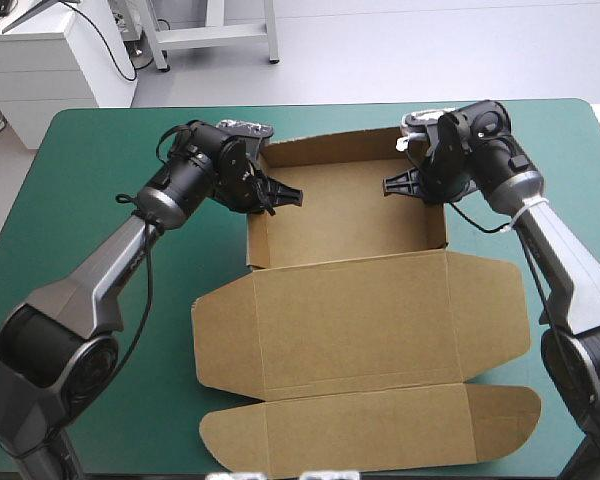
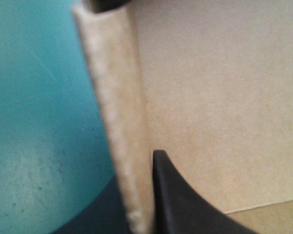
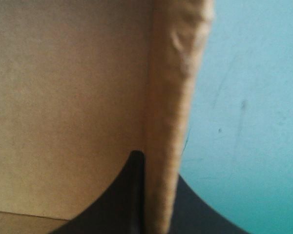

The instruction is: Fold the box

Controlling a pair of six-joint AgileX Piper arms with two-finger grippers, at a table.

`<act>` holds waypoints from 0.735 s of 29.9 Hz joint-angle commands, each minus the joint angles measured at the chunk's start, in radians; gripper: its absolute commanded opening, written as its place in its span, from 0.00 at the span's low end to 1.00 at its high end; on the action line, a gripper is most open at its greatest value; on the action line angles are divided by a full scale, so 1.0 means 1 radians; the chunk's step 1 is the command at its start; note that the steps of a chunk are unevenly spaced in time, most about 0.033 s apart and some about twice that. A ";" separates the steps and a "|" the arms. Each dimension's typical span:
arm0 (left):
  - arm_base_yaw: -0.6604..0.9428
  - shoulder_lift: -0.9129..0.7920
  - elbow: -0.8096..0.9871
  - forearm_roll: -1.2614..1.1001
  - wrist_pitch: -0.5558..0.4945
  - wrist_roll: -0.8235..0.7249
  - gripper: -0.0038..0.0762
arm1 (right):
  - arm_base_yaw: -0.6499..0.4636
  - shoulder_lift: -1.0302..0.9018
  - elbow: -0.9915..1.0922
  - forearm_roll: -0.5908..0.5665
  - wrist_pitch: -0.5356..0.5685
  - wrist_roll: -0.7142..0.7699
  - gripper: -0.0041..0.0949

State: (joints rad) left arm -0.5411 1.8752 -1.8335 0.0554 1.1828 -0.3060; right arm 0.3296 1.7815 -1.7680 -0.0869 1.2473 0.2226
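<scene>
The brown box (image 1: pixel 345 215) is held up over the teal-green cover of the table (image 1: pixel 90 150), around the middle and a little toward the far edge. It is an open tray with its walls raised, and the lid (image 1: pixel 360 320) lies flat on the near side. The lid has 1 side flap at each end and a long front strip (image 1: pixel 370 432) with rounded corners, which reaches close to the table's near edge. The left gripper (image 1: pixel 267 193) is at the tray's left wall (image 1: pixel 255 240), toward that wall's far end. The right gripper (image 1: pixel 423 185) is at the right wall (image 1: pixel 440 225), also toward the far end, so the 2 face each other across the tray. In the left wrist view the wall's rough cut edge (image 2: pixel 115 122) runs up between the 2 black fingers. 1 finger (image 2: pixel 185 209) is inside the tray against the board and the other is outside over the cover, so the wall is pinched between them. The right wrist view shows the same on its side. The wall's edge (image 3: pixel 173 97) stands between the inner finger (image 3: pixel 119 200) and the outer one, which clamp tight on the board.
</scene>
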 commanded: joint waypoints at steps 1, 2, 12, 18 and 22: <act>-0.018 0.032 -0.056 0.015 0.083 0.019 0.04 | 0.003 -0.035 0.039 0.058 -0.002 -0.032 0.03; -0.018 0.055 -0.058 0.021 0.111 0.019 0.04 | 0.003 -0.030 0.056 0.058 -0.002 -0.034 0.03; -0.018 0.104 -0.062 -0.011 0.107 0.017 0.04 | 0.001 0.015 0.108 0.053 -0.006 -0.086 0.03; -0.018 0.104 -0.062 0.018 0.107 0.030 0.05 | 0.001 0.045 0.108 0.081 -0.010 -0.113 0.09; -0.018 0.104 -0.063 0.018 0.107 0.040 0.13 | 0.001 0.048 0.106 0.108 -0.017 -0.121 0.31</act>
State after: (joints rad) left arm -0.5419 2.0278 -1.8678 0.0547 1.2489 -0.3023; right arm 0.3222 1.8767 -1.6341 -0.0336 1.2222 0.1428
